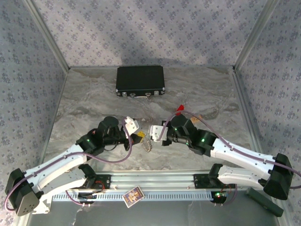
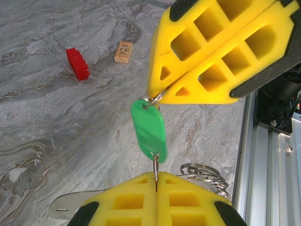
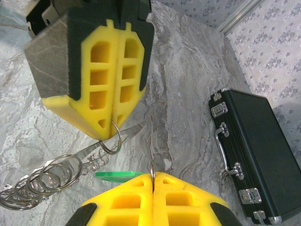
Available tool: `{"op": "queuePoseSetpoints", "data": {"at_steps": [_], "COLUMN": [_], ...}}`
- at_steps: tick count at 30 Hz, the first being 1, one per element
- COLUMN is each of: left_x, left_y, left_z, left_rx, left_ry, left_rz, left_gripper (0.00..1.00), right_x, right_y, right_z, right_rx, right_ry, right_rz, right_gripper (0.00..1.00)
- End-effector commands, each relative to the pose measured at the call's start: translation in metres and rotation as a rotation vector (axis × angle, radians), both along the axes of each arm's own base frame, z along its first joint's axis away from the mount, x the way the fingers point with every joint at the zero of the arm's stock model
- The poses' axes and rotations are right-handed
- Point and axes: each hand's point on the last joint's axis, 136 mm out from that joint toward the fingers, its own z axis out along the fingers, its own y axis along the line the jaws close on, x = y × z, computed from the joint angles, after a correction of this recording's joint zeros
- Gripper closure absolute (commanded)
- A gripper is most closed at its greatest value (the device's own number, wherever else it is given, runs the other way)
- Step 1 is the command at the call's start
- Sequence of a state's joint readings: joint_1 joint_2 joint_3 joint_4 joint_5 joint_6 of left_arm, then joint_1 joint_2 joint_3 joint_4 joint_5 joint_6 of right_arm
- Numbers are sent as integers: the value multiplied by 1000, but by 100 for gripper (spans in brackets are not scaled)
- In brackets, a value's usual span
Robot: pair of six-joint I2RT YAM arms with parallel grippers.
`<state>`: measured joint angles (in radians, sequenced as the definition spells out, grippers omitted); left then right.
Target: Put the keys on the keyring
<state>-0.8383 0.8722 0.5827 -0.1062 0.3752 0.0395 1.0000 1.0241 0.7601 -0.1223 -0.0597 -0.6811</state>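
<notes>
Left wrist: green key (image 2: 148, 129) meeting keyring (image 2: 202, 173) above table.
Left gripper (image 2: 156, 178) is pinching keyring steady; right gripper (image 2: 162, 92) is clamping green key's loop, apparently to thread it.

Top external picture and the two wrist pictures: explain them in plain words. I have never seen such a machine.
These are two robot arms bolted at the near edge of a marbled table, each ending in a yellow two-finger gripper. The top picture looks down from above and behind them. The other two come from cameras on the wrists, each showing its own fingers at the bottom and the other arm's above. On the table lie a black case, a small red plastic piece, likely a toy brick, and a little wooden block. The left gripper is shut on a small metal ring. The right gripper is shut on a second ring. A green key tag hangs from this second ring. A silvery keyring of several loops seems linked to the left gripper's ring.
</notes>
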Motion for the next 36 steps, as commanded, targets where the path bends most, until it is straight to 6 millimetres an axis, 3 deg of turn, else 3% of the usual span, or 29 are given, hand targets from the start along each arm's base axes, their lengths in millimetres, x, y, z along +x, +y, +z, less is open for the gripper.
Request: {"op": "queuePoseSetpoints", "data": {"at_steps": [1, 12, 30, 36], "left_x": [-2, -2, -3, -1], "left_y": [-8, -10, -10, -10], "left_z": [18, 17, 18, 18], "left_rx": [-60, -61, -60, -59], "left_ry": [-30, -25, -29, -30], "left_rz": [-31, -39, -40, -37], "left_gripper": [100, 100, 100, 100], "right_x": [-5, -21, -4, -11], "right_y": [8, 13, 14, 14], "right_z": [13, 3, 3, -6], "right_rx": [13, -15, -25, -64], "right_ry": [-53, -65, -119, -95], "right_rz": [58, 150, 63, 103], "right_gripper": [100, 100, 100, 100]}}
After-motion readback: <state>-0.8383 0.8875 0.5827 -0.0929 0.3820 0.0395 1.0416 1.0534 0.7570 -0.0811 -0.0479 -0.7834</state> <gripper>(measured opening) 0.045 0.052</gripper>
